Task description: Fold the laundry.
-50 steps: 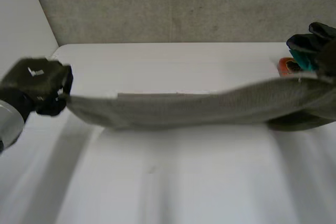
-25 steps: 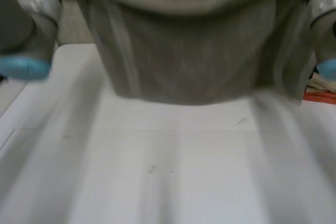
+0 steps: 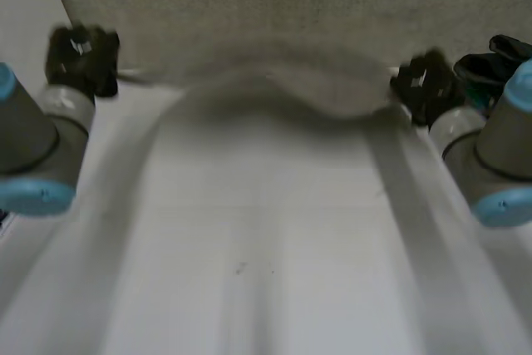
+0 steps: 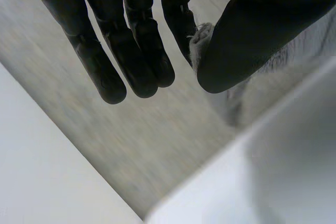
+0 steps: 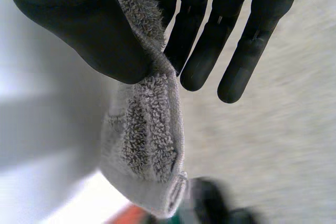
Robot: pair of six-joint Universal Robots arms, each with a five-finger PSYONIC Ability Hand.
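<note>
A grey terry towel [image 3: 283, 81] hangs stretched between my two hands over the far part of the white table [image 3: 266, 247], billowing in the middle. My left hand [image 3: 81, 56] holds its left end. In the left wrist view the thumb [image 4: 247, 35] pinches a towel corner [image 4: 201, 38] against straight fingers. My right hand [image 3: 426, 85] holds the other end. In the right wrist view the towel corner [image 5: 147, 129] is pinched between the thumb [image 5: 79, 19] and the fingers and droops below them.
Both arms reach far forward along the table's sides. A pile of dark and teal items [image 3: 490, 68] lies at the far right, beside my right hand. A grey concrete wall [image 3: 291, 6] stands close behind the table's far edge.
The towel was stretched low over the table, then swung up close to the head camera. Now both arms have carried it forward to the table's far side.
</note>
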